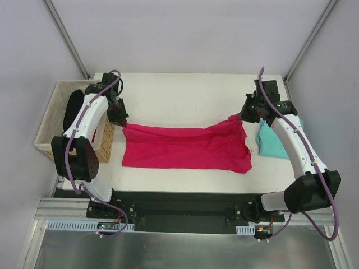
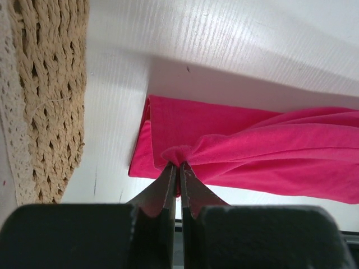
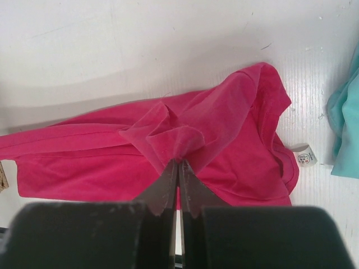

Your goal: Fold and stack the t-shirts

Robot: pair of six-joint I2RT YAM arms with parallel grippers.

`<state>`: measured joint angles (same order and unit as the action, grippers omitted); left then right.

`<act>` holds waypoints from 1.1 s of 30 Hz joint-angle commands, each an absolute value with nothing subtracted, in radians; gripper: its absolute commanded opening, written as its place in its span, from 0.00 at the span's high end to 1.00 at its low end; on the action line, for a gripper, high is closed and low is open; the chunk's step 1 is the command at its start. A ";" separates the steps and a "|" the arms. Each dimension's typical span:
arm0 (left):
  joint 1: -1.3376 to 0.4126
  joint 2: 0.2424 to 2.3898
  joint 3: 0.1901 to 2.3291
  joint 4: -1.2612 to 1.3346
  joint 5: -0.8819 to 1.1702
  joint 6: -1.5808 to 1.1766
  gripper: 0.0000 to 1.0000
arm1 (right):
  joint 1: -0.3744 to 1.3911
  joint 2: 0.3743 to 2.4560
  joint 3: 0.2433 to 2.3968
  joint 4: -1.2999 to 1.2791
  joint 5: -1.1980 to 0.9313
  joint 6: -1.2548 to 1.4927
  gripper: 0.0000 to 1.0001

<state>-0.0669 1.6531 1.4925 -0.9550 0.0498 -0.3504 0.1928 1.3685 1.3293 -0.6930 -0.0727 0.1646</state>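
Where the pink t-shirt [image 1: 185, 148] is: spread across the middle of the top view on the white table [image 1: 179, 92], stretched left to right between my two hands. One end is under my left hand, the other under my right.
My left gripper [image 1: 122, 120]: middle left of the top view, right at the shirt's upper left corner. The jaws are pinched tight on a bunched bit of pink cloth. In the left wrist view the fabric puckers at my fingertips [image 2: 168, 179], dead centre of the frame.
My right gripper [image 1: 244, 116]: upper right of the top view, at the shirt's upper right corner. Same deal, clamped down on a fold of pink. In the right wrist view the cloth tents up to the tips in the centre.
How the cloth sits: pulled into a little peak at each pinch, and the near edge lies flat on the table.
Its neck label [image 3: 303, 156]: small white tag in the lower right of the right wrist view, lying on the table at the shirt's edge.
Then the teal t-shirt [image 1: 272, 143]: right side of the top view, just beside the pink one's right end with a thin strip of table between them. It's partly hidden under my right arm, and neither hand touches it.
Left edge stuff: a woven basket [image 1: 50, 120] just beside my left gripper, with a black garment [image 1: 72, 109] inside.
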 commanded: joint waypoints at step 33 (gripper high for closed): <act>-0.112 1.580 1.529 -1.187 -0.060 -0.316 0.93 | 0.222 1.321 1.499 -0.988 0.034 0.262 0.99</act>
